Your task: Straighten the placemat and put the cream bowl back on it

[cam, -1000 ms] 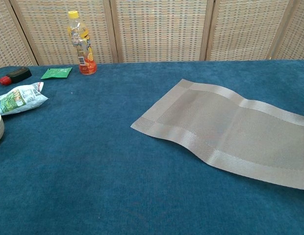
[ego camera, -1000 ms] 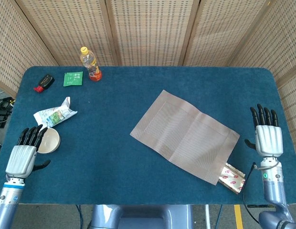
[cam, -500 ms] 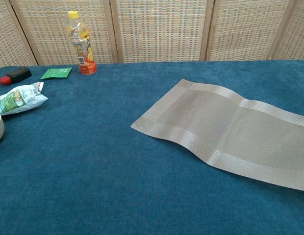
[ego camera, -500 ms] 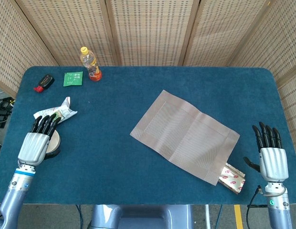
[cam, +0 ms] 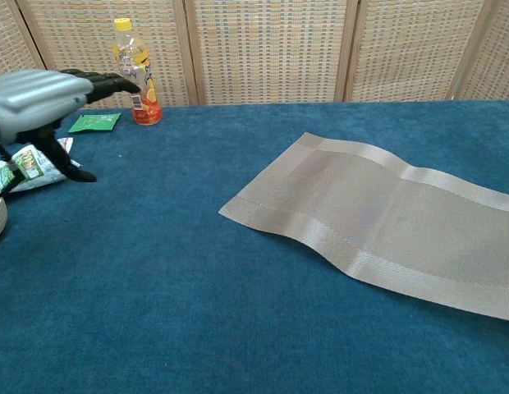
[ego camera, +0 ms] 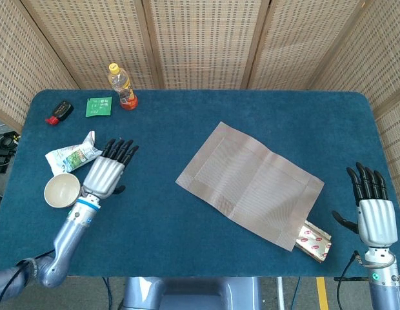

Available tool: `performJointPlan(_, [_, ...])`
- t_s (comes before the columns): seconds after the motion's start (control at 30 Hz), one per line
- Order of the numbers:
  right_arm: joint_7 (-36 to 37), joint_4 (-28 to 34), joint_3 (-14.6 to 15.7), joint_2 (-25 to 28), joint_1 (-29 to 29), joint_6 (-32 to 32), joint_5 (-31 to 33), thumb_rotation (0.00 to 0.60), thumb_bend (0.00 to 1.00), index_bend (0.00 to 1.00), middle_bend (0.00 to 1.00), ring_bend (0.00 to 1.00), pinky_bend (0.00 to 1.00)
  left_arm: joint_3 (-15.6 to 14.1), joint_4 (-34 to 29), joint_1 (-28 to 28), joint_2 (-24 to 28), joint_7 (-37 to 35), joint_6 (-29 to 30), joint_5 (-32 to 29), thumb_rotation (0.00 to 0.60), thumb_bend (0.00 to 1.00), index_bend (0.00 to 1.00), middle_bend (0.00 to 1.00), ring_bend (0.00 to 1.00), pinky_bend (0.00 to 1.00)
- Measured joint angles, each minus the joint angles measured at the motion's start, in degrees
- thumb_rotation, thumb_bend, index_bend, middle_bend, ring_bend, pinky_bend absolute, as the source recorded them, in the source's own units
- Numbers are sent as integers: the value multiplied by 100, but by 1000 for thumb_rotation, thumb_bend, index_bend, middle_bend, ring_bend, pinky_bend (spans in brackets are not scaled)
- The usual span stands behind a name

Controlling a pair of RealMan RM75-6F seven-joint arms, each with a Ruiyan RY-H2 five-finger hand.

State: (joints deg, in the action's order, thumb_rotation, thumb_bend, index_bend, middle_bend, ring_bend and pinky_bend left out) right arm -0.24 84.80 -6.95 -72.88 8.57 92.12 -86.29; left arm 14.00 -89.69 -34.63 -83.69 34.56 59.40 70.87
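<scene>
1. Swinging inward is the big change here: the left hand [ego camera: 104,175] was sitting over the cream bowl [ego camera: 61,190] half a second ago, and now it's off to the bowl's right, above bare blue counter [ego camera: 155,219]. Fingers [ego camera: 120,150] are stretched out flat and apart, holding nothing. In the chest view it has popped into frame at the upper left, which it hadn't before.
2. The bowl didn't go with it. It's in the same spot near the counter's left edge, upright, just beside the crumpled snack packet [ego camera: 72,154], and well apart from the mat.
3. The right hand [ego camera: 371,218] has slid a bit further back toward the near right corner compared with a second ago. It's also flat, fingers apart, nothing in it.
4. The placemat [ego camera: 250,182] hasn't budged: skewed diagonally, with its near corner lying over a foil wrapper [ego camera: 314,241]. The chest view shows a ripple across it too.
5. My read: the left hand skipped the bowl for now and is heading for the back left of the counter, toward the drink bottle and green packet. Neither the bowl nor the mat has been moved yet.
</scene>
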Motion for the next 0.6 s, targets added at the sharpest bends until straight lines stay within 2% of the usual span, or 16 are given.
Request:
performJointPlan(0.1, [69, 9, -3, 18, 3, -20, -28, 600, 225, 32, 0, 0, 0, 102, 326, -347, -364, 310, -220, -305, 600, 3, 0, 0, 0, 0])
performJointPlan(0.33, [392, -100, -101, 63, 29, -196, 136, 600, 224, 32, 0, 0, 0, 252, 1157, -1144, -1178, 958, -607, -894, 600, 0, 0, 0, 0, 0])
performJointPlan(0.6, [663, -234, -206, 74, 37, -258, 238, 600, 225, 32, 0, 0, 0, 287, 2019, -1709, -1799, 1172, -902, -1243, 600, 0, 0, 0, 0, 0])
